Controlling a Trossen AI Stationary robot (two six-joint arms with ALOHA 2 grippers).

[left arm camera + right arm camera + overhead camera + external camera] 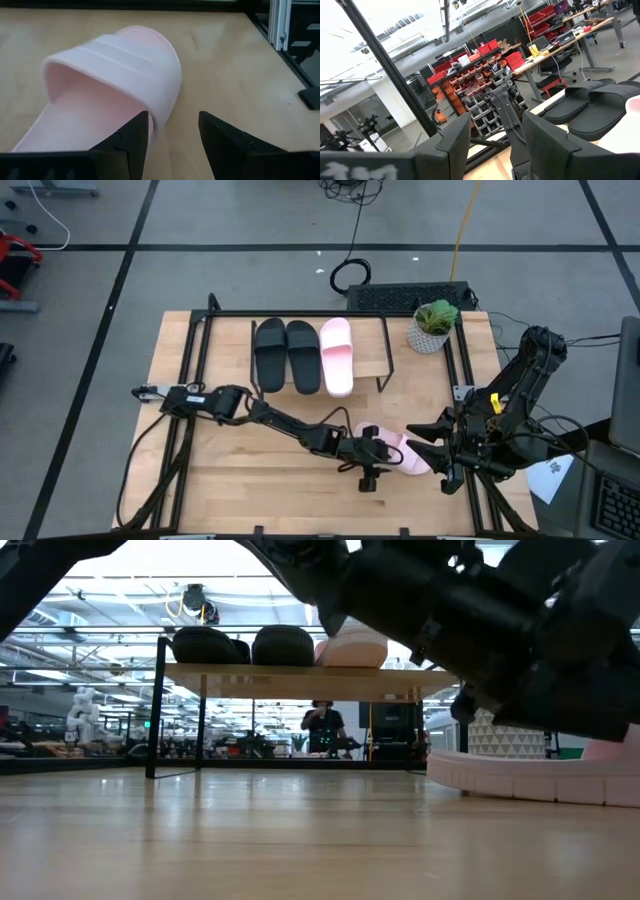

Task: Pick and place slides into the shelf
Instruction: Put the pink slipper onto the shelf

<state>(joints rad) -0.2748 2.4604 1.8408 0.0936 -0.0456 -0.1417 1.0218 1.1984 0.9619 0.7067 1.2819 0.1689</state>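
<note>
last pink slide still to shelve

my left claw is apart at its strap near the table's front edge; next i close, lift to the shelf.

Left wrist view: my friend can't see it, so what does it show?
A pale pink slide lies on the wooden table, heel towards the camera. The left gripper is right at its edge, jaws open, one dark finger against the strap and the other over bare wood.
</note>
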